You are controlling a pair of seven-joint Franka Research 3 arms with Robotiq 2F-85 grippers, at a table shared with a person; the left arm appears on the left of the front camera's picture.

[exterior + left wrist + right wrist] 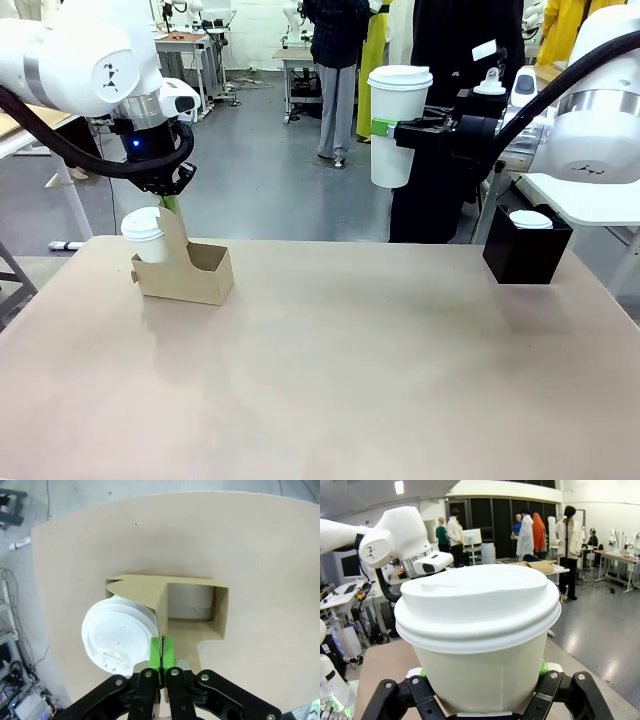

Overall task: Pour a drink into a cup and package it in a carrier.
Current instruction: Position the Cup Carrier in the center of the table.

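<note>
At left on the tabletop (380,350), carrier (195,275), a smaller lidded cup (143,224) in its left compartment. Left jaws pinched tight on its raised centre panel. Right of middle, tall lidded cup (392,100) held up off the tabletop, right jaws clamped round its sides. Far right, black box (525,250), seemingly with a white lid inside.

You work at a tan bench (400,380) with rounded corners, set on a smooth grey floor (260,190); beyond it, white work tables (298,56) stand well back; in the right wrist view, the far wall carries tall dark panels (492,520) under a pale curved soffit (505,490); a bright ceiling light (398,487) glows above; a long table (620,555) lines one side.
</note>
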